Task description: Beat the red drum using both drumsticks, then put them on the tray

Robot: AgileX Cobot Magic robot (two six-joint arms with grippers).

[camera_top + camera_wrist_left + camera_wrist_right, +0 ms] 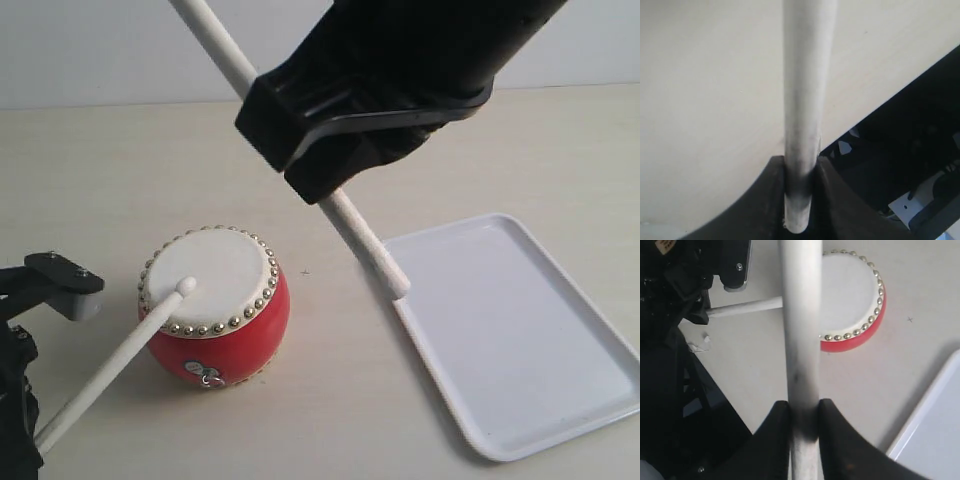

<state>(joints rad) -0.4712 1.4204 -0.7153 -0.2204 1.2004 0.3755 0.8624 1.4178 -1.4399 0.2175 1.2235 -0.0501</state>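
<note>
The red drum point(218, 318) stands on the table at the left, cream skin up. One drumstick point(110, 365) slants up from my left gripper point(30, 445) at the lower left corner, and its rounded tip rests on the skin. My left gripper point(800, 195) is shut on that drumstick point(807, 90). My right gripper point(300, 150) hangs above the middle, shut on the second drumstick point(365, 240), whose lower end shows over the left edge of the white tray point(520, 340), by its far left corner. From the right wrist I see my right gripper point(804, 415) clamping its drumstick point(800, 315), with the red drum point(855, 295) beyond.
The pale tabletop point(330, 400) stretches between drum and tray. The left arm's black body point(670, 285) sits beside the drum, with the other drumstick point(745, 307) sticking out of it. The tray's rim point(935, 425) shows at one edge. Dark space lies beyond the table edge point(900, 165).
</note>
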